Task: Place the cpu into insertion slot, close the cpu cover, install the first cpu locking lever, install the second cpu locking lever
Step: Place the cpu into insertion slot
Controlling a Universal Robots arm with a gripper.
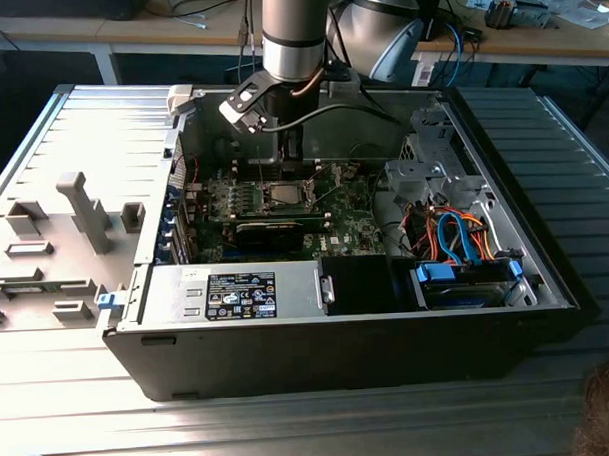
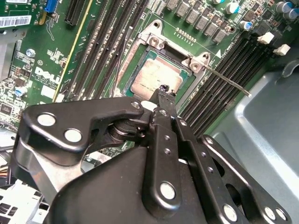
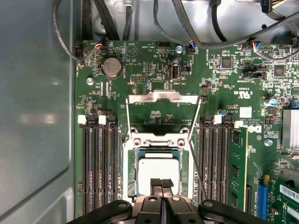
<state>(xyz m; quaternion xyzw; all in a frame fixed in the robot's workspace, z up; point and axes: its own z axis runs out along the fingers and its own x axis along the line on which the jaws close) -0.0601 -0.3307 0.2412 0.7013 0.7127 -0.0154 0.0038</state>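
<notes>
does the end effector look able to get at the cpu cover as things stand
Probably yes: the cpu cover is swung open just beyond the cpu, with nothing between it and the end effector.

The cpu [image 2: 156,77] has a dull silver-grey metal top (tinged brownish in the second wrist view). Around the cpu, the frame of the insertion slot [image 3: 156,141] is bright bare metal, set in smooth green circuit board [image 3: 140,70]. Just beside the cpu, the cpu cover [image 3: 162,97] is thin, shiny metal. Over the cpu, matt black jaws carry polished screws [image 2: 167,189].
</notes>
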